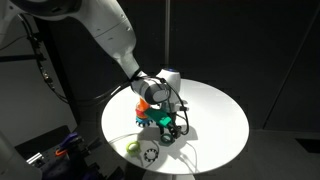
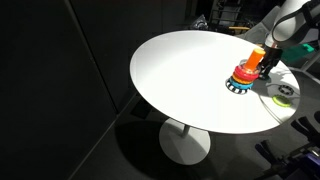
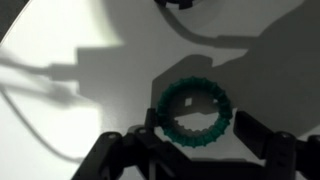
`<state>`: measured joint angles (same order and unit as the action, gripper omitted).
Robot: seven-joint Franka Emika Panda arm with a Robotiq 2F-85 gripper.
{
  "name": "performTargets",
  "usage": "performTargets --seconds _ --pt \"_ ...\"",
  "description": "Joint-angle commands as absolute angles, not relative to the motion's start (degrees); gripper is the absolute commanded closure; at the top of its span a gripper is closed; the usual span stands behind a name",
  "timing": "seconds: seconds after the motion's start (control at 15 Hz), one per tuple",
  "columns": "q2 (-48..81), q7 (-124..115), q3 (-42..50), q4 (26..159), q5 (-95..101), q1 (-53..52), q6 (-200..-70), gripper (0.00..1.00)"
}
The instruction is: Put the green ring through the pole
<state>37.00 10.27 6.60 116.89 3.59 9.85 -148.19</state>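
Observation:
The green ring (image 3: 190, 138), dark teal-green with a ribbed edge, lies flat on the white table in the wrist view. My gripper (image 3: 197, 122) is open, with one dark finger on each side of the ring. The left finger is close against the ring and the right finger stands apart from it. In an exterior view the gripper (image 1: 172, 126) is down at the table, right beside the pole (image 1: 144, 98). The pole (image 2: 245, 72) is an orange-red peg on a round base with a blue-and-dark rim. The pole is out of the wrist view.
A paler yellow-green ring (image 1: 133, 147) and a black toothed ring (image 1: 150, 156) lie near the table's front edge. The yellow-green ring also shows in an exterior view (image 2: 281, 97). The round white table (image 2: 180, 70) has dark surroundings and a drop at its edge.

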Motion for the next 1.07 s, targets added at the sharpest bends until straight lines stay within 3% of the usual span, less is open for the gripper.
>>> performTargets --seconds 0.0,0.07,0.2,1.0 --pt "37.10 9.75 5.64 115.67 2.37 11.12 -146.59 0.47" --pt "36.59 9.94 5.39 115.69 1.87 11.35 -146.08 0.53" --pt "35.02 10.23 5.14 115.74 0.93 11.75 -144.88 0.55" --pt "25.75 8.45 4.26 111.14 0.19 8.04 -133.62 0.55"
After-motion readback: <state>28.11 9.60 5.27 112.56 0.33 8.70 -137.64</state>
